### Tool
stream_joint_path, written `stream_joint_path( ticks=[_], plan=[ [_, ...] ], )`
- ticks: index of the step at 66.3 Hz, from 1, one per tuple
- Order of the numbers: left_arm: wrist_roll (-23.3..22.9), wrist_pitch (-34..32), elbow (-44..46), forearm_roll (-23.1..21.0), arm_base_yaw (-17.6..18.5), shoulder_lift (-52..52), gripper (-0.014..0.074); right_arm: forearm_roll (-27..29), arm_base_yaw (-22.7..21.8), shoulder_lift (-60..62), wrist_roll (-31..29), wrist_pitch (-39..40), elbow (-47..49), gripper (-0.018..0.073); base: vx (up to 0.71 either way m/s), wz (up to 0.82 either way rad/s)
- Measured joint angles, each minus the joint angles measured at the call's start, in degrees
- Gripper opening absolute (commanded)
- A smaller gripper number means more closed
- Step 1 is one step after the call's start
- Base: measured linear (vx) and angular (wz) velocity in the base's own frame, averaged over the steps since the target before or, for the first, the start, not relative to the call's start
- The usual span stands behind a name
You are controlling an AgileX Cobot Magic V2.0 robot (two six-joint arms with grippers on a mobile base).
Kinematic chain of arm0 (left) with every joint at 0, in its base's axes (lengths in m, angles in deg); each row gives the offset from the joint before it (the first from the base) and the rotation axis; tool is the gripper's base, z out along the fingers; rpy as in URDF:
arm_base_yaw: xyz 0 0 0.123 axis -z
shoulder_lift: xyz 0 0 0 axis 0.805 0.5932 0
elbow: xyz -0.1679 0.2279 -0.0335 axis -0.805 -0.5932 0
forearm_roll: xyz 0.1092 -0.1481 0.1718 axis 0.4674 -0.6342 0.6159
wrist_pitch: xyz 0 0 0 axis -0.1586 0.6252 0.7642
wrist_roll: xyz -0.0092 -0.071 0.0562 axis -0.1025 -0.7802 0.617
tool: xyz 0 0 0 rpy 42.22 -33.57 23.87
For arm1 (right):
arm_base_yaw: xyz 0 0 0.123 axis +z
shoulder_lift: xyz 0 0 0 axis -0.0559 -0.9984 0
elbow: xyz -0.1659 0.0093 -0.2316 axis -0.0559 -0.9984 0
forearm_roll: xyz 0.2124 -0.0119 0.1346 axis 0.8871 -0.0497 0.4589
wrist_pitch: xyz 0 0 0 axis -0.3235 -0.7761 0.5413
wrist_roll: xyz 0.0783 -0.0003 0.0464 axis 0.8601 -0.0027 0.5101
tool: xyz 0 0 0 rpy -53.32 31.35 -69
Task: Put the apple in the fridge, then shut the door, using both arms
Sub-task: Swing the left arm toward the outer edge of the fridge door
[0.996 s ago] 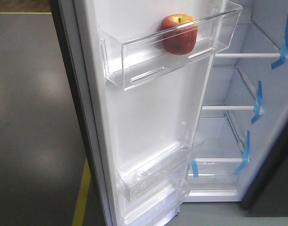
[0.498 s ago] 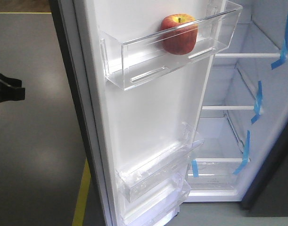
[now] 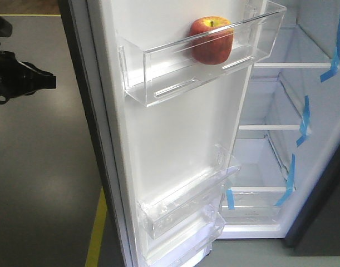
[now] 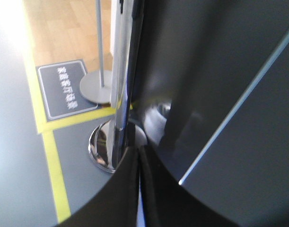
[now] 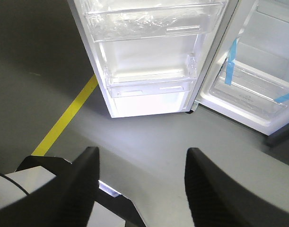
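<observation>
The apple (image 3: 211, 40) sits in the clear upper bin (image 3: 158, 78) of the open door (image 3: 175, 144), high in the centre of the front view, with the fridge (image 3: 270, 150) interior and its blue tape (image 3: 303, 119) to the right.

My left gripper (image 3: 50, 82) comes in at the upper left of that frame, on the door's dark outer side and not yet touching it. Its jaws are together, with only a thin slit between them in the left wrist view (image 4: 138, 189). My right gripper (image 5: 142, 189) hangs low before the foot of the door, jaws wide apart and holding nothing.

What is left, as I judge it, is the push to shut. A narrow closed tip on a smooth slab could skid sideways off the panel. Too sharp a shove could jolt the apple against the bin's front wall. My right arm may also stand within the door's arc (its exact place I cannot tell), and the slab would then strike it.

A second ago the front view shows no gripper. Half a second ago a black tip peeks in lower at the left edge. Now it is higher and further in. The apple and the door have not shifted.
</observation>
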Motion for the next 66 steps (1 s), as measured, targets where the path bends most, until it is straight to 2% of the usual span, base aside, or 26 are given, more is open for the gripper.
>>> stream_joint_path(
  ticks=[15, 28, 41, 56, 66],
  plan=[
    [0.3, 0.3, 5.4, -2.3, 3.0, 5.6, -0.0006, 0.0, 0.0, 0.0, 0.0, 0.0, 0.0, 0.0386, 0.00, 0.00],
    [0.8, 1.2, 7.4, -3.7, 4.3, 8.4, -0.0006, 0.0, 0.0, 0.0, 0.0, 0.0, 0.0, 0.0386, 0.00, 0.00],
    [3.6, 1.8, 7.8, -4.2, 6.7, 8.9, -0.0006, 0.0, 0.0, 0.0, 0.0, 0.0, 0.0, 0.0386, 0.00, 0.00],
    [5.9, 5.2, 7.8, -3.8, 9.2, 8.4, -0.0006, 0.0, 0.0, 0.0, 0.0, 0.0, 0.0, 0.0386, 0.00, 0.01],
    [7.4, 10.4, 7.8, -4.2, 11.5, 8.1, -0.0006, 0.0, 0.0, 0.0, 0.0, 0.0, 0.0, 0.0386, 0.00, 0.02]
  ],
)
